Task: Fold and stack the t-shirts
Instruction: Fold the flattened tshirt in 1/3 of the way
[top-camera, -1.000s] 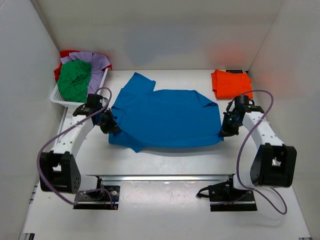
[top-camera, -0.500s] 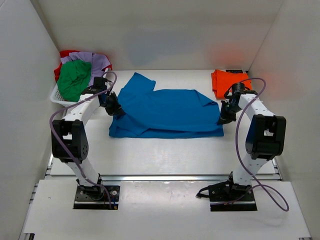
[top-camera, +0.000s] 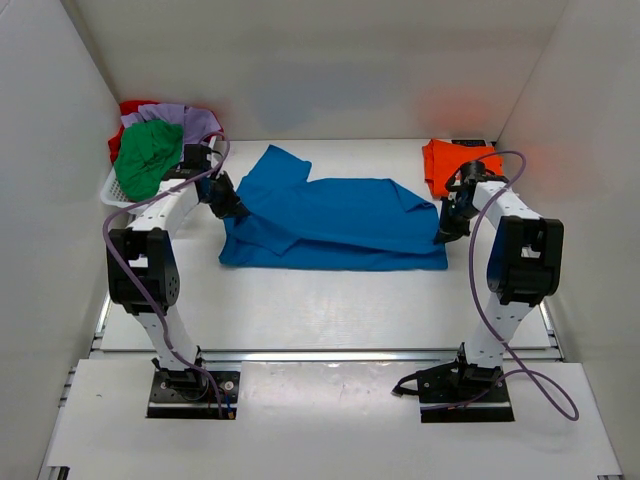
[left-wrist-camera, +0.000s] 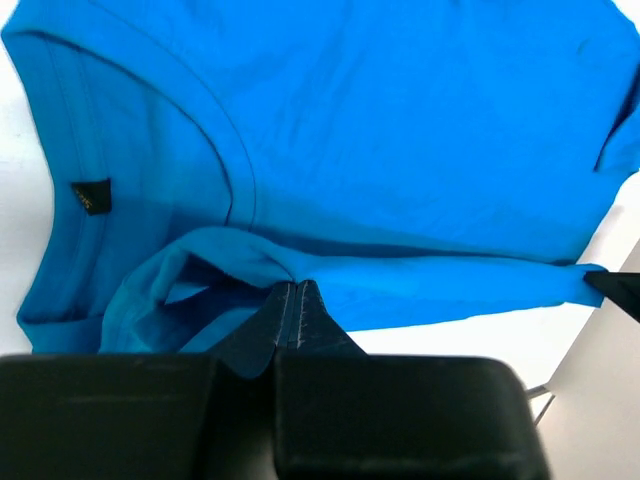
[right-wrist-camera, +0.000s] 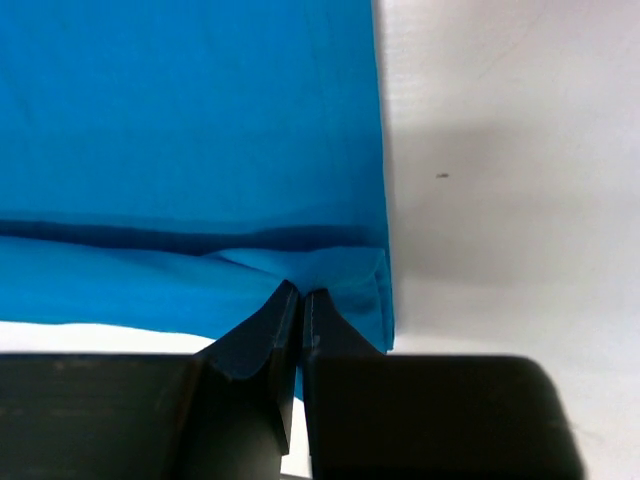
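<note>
Left pincer (top-camera: 232, 208): jaws pressed together on a pinch of the blue t-shirt (top-camera: 340, 225), at its left end near the collar; cloth bunched up around the tips in the left wrist view.
Right pincer (top-camera: 443, 232): jaws pressed together on the blue t-shirt's right end, at the corner of the doubled edge; down at cloth level.
Table (top-camera: 330, 310): white, carrying everything below.
Blue t-shirt: spread flat across mid-table between the two pincers, collar end left, hem end right; near long edge doubled over onto the body; one sleeve pointing to the far side.
Basket (top-camera: 112, 190): white, slatted, far-left corner, just beside the left arm.
Green t-shirt (top-camera: 148, 158): crumpled, on top at the near side of the basket.
Orange t-shirt (top-camera: 460, 165): folded flat, far right of the table, just behind the right pincer, apart from the blue one.
Lavender t-shirt (top-camera: 195, 122): crumpled in the basket, behind the green.
Red t-shirt (top-camera: 132, 108): mostly buried, only an edge showing at the back of the basket.
Neck label (left-wrist-camera: 93, 196): small dark tag inside the blue collar.
</note>
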